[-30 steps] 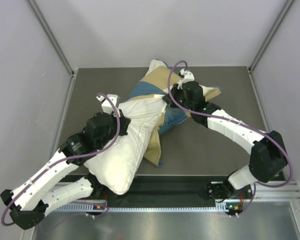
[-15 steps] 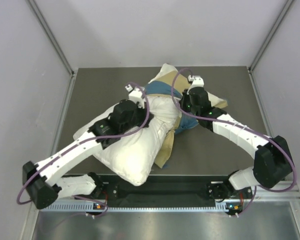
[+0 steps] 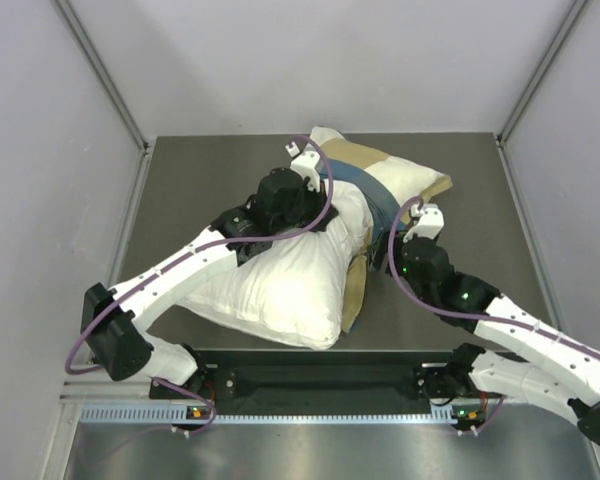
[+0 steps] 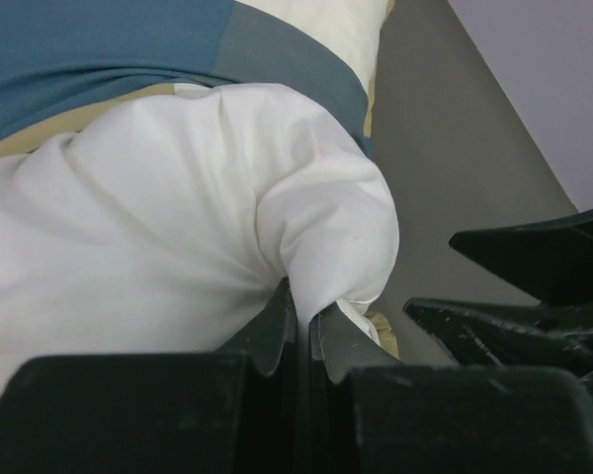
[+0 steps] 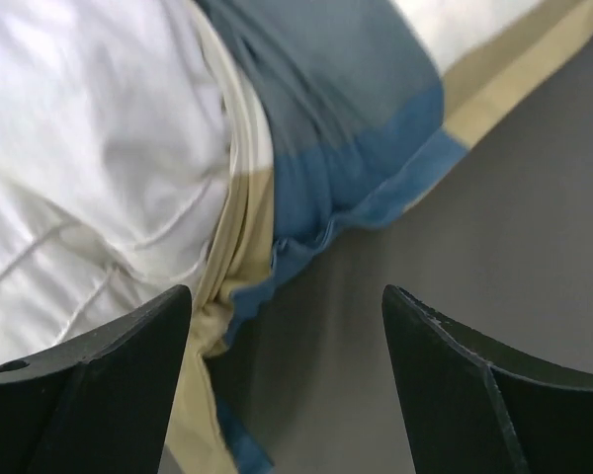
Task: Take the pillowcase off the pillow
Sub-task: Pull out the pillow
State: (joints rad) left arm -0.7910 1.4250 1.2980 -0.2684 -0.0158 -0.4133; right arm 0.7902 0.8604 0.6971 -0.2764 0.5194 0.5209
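Note:
The plump white pillow (image 3: 280,285) lies across the middle of the table, its far end still inside the checked pillowcase (image 3: 385,175), which is bunched at the back right. My left gripper (image 3: 328,212) is shut on a pinched fold of the pillow (image 4: 178,217) near the case's blue band (image 4: 99,59); its tips meet at the fold (image 4: 306,318). My right gripper (image 3: 390,250) stands open just off the case's blue edge (image 5: 356,148), holding nothing. Bare table shows between its fingers (image 5: 109,385). The pillow (image 5: 89,148) is at its left.
The dark grey table (image 3: 200,190) is walled by grey panels on the left, back and right. A black rail (image 3: 320,380) with the arm bases runs along the near edge. A tan flap of the case (image 3: 355,295) hangs beside the pillow's right side.
My right gripper opened, let go of the pillowcase and drew back toward the near edge. My left arm swung right and back, carrying the pillow with it.

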